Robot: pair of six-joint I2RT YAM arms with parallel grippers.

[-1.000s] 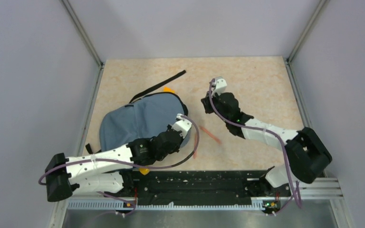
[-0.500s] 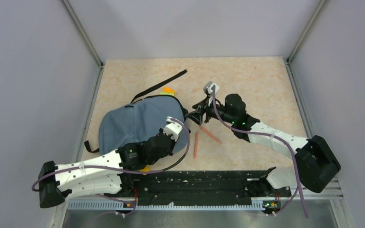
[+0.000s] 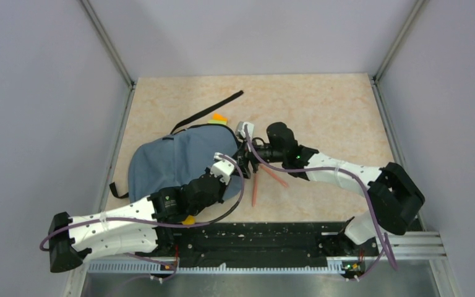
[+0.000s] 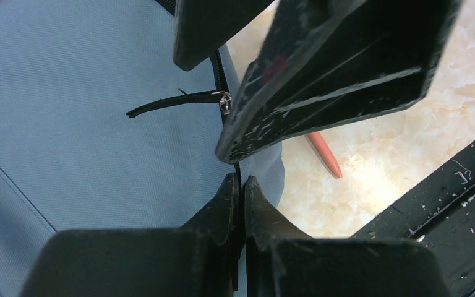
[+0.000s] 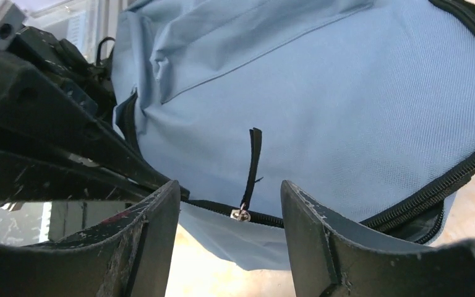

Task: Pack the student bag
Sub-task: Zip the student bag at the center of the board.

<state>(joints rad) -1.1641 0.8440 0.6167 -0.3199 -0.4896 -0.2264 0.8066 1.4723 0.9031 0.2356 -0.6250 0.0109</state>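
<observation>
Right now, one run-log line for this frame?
left fingers: shut on student bag edge | right fingers: open, straddling zipper pull | pencils: two on table beside bag, outside it

room: we see plain grey-lilac walls on three sides | corners: aluminium posts at both far corners | bench: beige marbled top | near edge: we note a black rail, then a metal strip | light: even, soft
</observation>
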